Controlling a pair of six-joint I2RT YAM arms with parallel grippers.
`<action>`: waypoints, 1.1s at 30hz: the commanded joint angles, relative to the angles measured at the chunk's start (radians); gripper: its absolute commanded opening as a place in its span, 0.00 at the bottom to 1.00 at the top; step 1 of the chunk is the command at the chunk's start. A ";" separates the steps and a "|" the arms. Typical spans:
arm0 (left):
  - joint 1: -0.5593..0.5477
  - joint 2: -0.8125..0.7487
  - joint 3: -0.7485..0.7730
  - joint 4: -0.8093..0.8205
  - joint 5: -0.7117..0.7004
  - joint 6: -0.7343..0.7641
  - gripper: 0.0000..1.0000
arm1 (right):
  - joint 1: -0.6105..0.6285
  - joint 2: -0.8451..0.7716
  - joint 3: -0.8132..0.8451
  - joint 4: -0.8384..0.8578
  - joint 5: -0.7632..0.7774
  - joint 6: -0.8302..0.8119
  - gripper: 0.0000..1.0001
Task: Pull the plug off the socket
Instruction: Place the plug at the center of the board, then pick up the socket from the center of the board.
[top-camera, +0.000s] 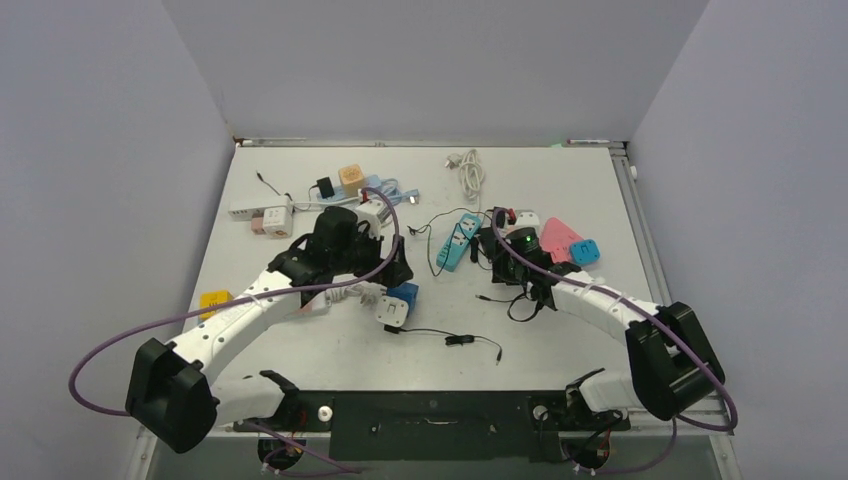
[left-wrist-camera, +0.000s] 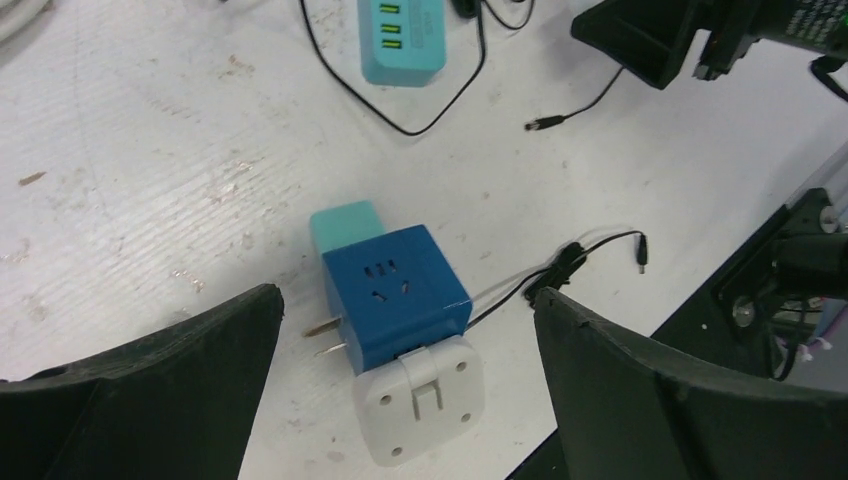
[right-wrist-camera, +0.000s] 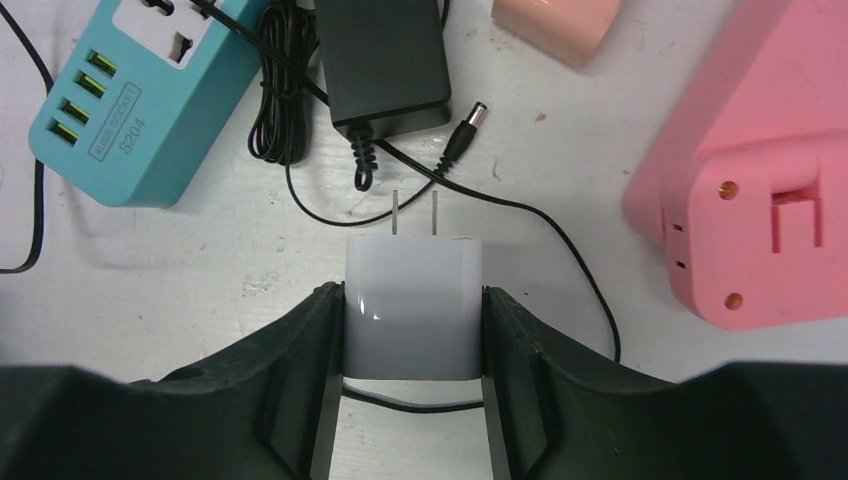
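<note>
A blue cube socket (left-wrist-camera: 395, 295) lies on the white table with its own two prongs sticking out left. A white square plug (left-wrist-camera: 420, 398) is seated in its near face and a teal plug (left-wrist-camera: 345, 223) in its far face. My left gripper (left-wrist-camera: 405, 385) is open, its fingers wide on either side of the cube, touching nothing; the cube also shows in the top view (top-camera: 403, 297). My right gripper (right-wrist-camera: 412, 340) is shut on a white two-prong plug adapter (right-wrist-camera: 413, 305), prongs bare and pointing away, held over the table near a black power adapter (right-wrist-camera: 383, 62).
A teal power strip (right-wrist-camera: 140, 110) lies left of the black adapter, and a pink socket block (right-wrist-camera: 760, 190) to the right. A thin black cable with a barrel tip (left-wrist-camera: 590, 255) runs beside the blue cube. More sockets and plugs (top-camera: 300, 205) sit at the back left.
</note>
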 joint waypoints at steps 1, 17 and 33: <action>-0.004 -0.002 0.053 -0.070 -0.106 0.054 0.96 | 0.010 0.041 0.060 0.083 -0.033 0.001 0.19; -0.112 0.135 0.106 -0.169 -0.194 0.079 0.96 | 0.120 0.200 0.103 0.147 0.140 0.053 0.49; -0.212 0.198 0.120 -0.182 -0.283 0.102 0.96 | 0.114 0.139 0.075 0.140 0.175 0.073 0.81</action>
